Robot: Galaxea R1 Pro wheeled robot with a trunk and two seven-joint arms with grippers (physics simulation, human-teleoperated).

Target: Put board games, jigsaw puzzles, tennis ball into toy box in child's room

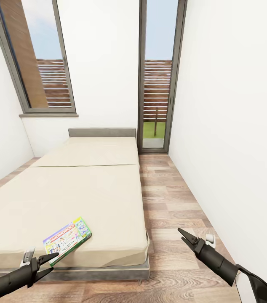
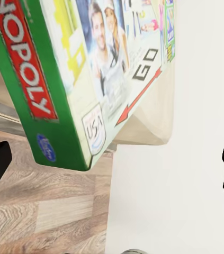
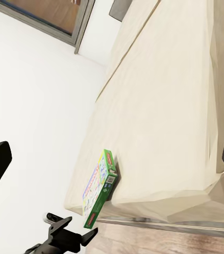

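Hovering just off the bed's near edge, the left gripper (image 1: 53, 260) has its fingers spread wide, apparently just short of the green-edged board game (image 1: 67, 240) lying on the bed (image 1: 78, 198). The right gripper (image 1: 183, 237) hangs parted over the floor (image 1: 175, 210).

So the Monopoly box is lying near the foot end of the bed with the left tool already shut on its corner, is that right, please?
Not quite: the Monopoly box does lie near the foot end of the bed, but the left tool is open just short of its corner, not shut on it. The head view shows its spread fingers.
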